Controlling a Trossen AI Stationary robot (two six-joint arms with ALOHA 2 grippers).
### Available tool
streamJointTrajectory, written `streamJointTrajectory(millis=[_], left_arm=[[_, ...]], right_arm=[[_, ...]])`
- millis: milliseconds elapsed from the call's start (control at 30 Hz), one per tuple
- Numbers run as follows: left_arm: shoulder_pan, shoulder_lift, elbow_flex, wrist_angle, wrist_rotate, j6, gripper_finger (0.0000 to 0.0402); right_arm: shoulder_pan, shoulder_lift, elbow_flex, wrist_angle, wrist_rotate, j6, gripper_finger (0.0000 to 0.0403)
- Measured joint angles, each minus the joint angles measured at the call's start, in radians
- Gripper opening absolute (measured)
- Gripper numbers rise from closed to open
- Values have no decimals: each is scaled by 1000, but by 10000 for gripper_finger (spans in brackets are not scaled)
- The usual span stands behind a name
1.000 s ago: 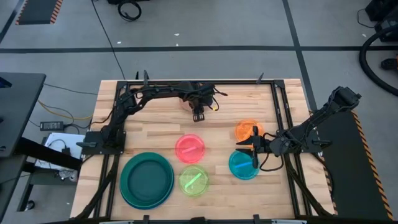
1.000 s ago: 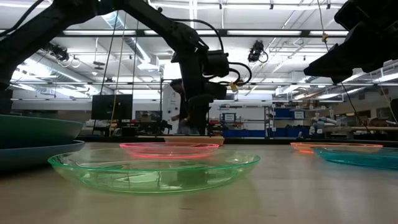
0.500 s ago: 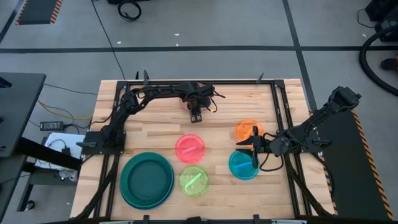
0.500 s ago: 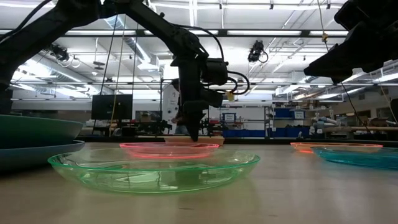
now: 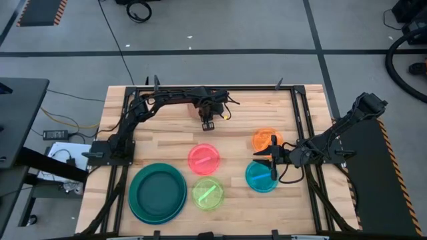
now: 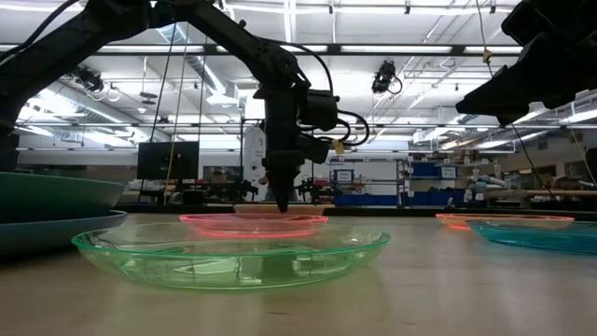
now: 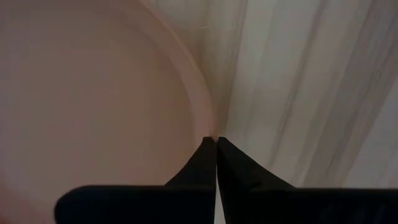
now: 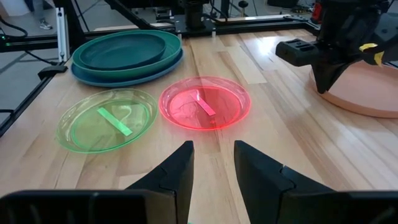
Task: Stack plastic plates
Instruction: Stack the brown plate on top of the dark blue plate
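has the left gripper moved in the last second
Yes. In the high view the left gripper has shifted slightly to the left; in the low view it has dropped to the salmon plate.

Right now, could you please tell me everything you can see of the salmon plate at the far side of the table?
The salmon plate is a round, opaque, matte pinkish plate that looks plastic, with a shallow well and a raised rim. It lies flat on the wooden table near its far edge, apart from the other plates. The left gripper points straight down at its rim, fingers closed together on the edge. From above the arm hides most of it.
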Motion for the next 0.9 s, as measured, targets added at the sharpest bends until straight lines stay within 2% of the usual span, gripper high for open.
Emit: streamJointTrajectory(millis=[500, 900], left_arm=[[-23, -31, 10, -68, -60, 1, 3], [-61, -129, 11, -115, -94, -19, 2]], right_arm=[[0, 0, 0, 0, 0, -1, 125], [0, 0, 0, 4, 3, -1, 125]])
